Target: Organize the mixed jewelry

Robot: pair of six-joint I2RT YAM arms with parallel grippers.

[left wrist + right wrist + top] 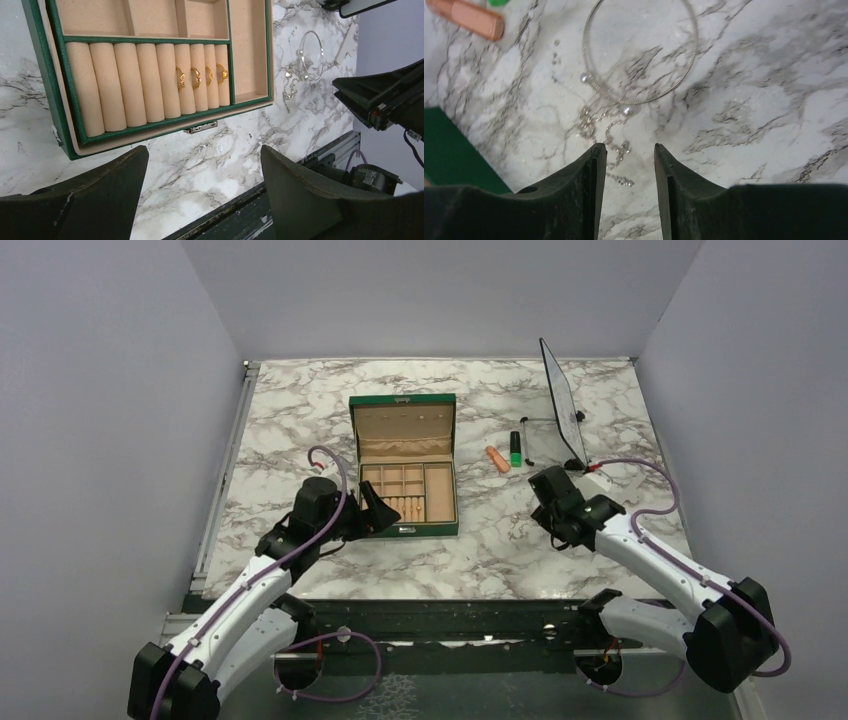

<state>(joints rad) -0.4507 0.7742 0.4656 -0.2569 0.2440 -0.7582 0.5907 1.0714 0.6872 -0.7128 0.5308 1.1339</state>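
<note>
The left arm [255, 585] reaches up from its base and bends in toward the near left corner of the open green box [404, 465], with the left gripper [202, 155] hovering just off the box's front edge. Its jaws stand wide apart with only bare marble between them. The right arm [660, 565] stretches in from the right, and the right gripper [628, 150] points down at the marble table [300, 410], right of the box. Its jaws are parted by a moderate gap and clamp nothing. Four gold rings [195, 77] sit tucked between the beige rolls at the right end of the box's front compartment. A thin silver chain [586, 126] lies tangled on the marble just ahead of the right gripper's fingertips, one end running close by the left finger [589, 190]. Just beyond it rests a silver hoop [626, 109] with two small pale beads. Whether chain and hoop are joined is hard to tell in the blurred view. An orange cylinder [471, 17] lies farther off.
</note>
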